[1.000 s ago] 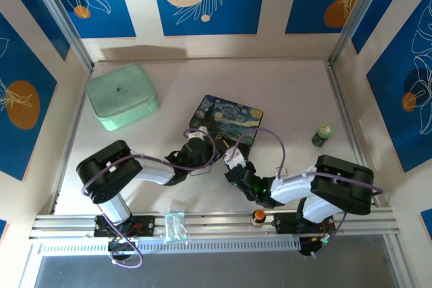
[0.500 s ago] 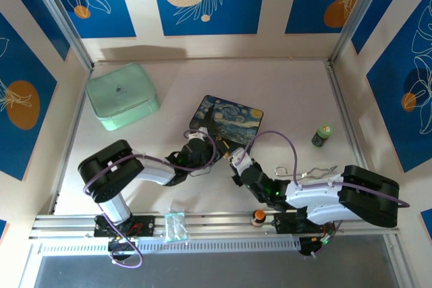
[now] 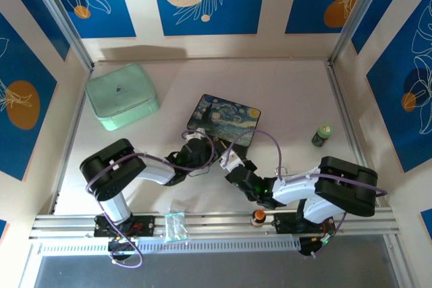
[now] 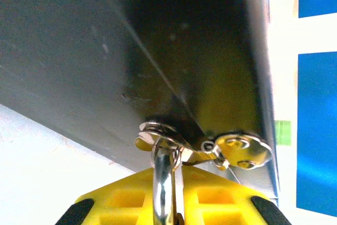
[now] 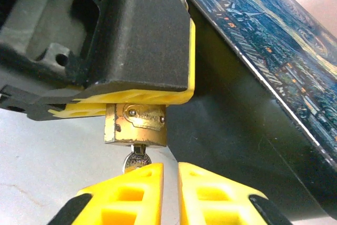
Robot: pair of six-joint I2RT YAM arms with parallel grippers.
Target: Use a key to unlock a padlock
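Left fingers (image 5: 158, 96) clamp padlock (image 5: 136, 125), right fingers (image 5: 126, 189) near-closed

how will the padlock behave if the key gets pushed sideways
Brass and solid-looking, the padlock is probably stiff and heavy for its size. Gripped by its shackle in the left gripper, it may pivot or swing. The tiny key could slip out.
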